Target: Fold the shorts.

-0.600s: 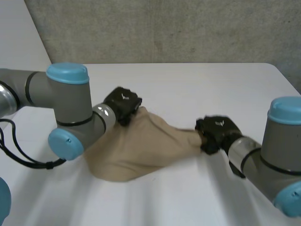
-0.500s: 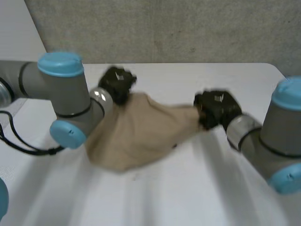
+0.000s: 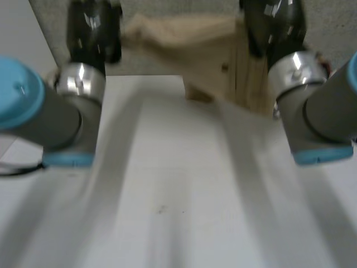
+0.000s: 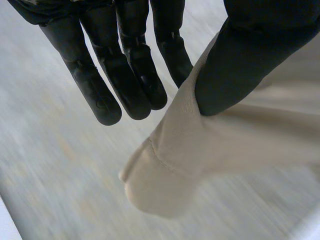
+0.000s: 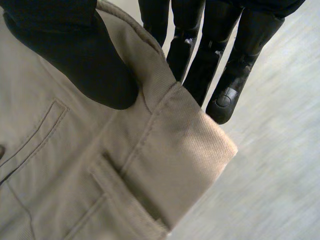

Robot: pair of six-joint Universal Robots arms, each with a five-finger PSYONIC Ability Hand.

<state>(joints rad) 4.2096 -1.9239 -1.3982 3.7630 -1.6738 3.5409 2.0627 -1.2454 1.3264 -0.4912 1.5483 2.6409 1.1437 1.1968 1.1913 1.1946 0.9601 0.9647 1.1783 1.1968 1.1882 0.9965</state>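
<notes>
Tan shorts (image 3: 201,50) hang stretched between the two hands, held clear above the white counter (image 3: 167,195). Left hand (image 4: 120,75): thumb pinches a hemmed corner of the cloth against straight fingers. Right hand (image 5: 65,45): thumb clamps the waistband corner, beside a belt loop, against its fingers

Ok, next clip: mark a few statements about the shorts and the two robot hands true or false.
1. The beige fabric shorts hang in the air, clear of the white table. True.
2. The left robot hand is open and empty. False: its thumb and fingers pinch an edge of the shorts.
3. The right robot hand pinches a corner of the shorts. True.
4. The shorts are blue denim. False: they are plain beige.
</notes>
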